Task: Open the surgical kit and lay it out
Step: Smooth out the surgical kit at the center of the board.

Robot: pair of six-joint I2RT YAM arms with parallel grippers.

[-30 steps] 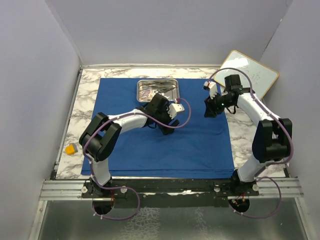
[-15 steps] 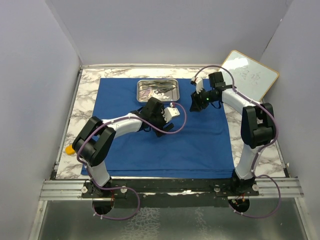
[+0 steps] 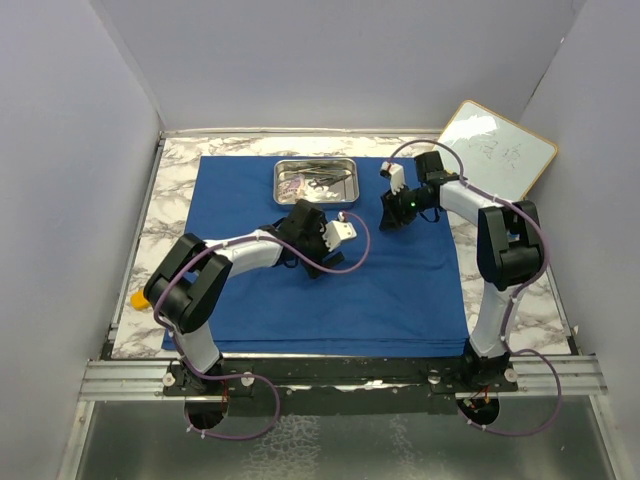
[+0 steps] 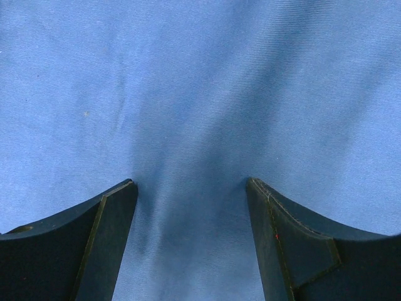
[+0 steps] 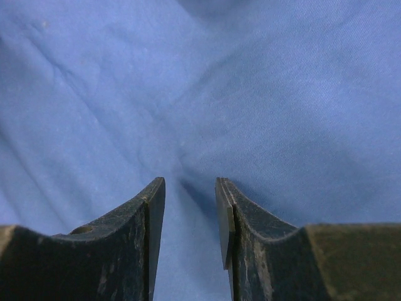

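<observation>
Surgical kit lies unwrapped, its blue cloth wrap [image 3: 330, 285] spread flat and the steel tray [image 3: 279, 185] at the far edge, so we hold our left gripper [image 4: 191, 185] wide and our right gripper [image 5: 190, 182] narrowed to a slit, both empty, low over cloth beside that tray, probably to grip the cloth and straighten it.

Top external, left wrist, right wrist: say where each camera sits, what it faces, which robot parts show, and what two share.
Top external: above, behind the bases, looking down on both arms, blue cloth, steel tray.
Left wrist: on that wrist, facing cloth; left pincer open.
Right wrist: same; right pincer, narrower gap.
Both wrist views share the cloth.
</observation>
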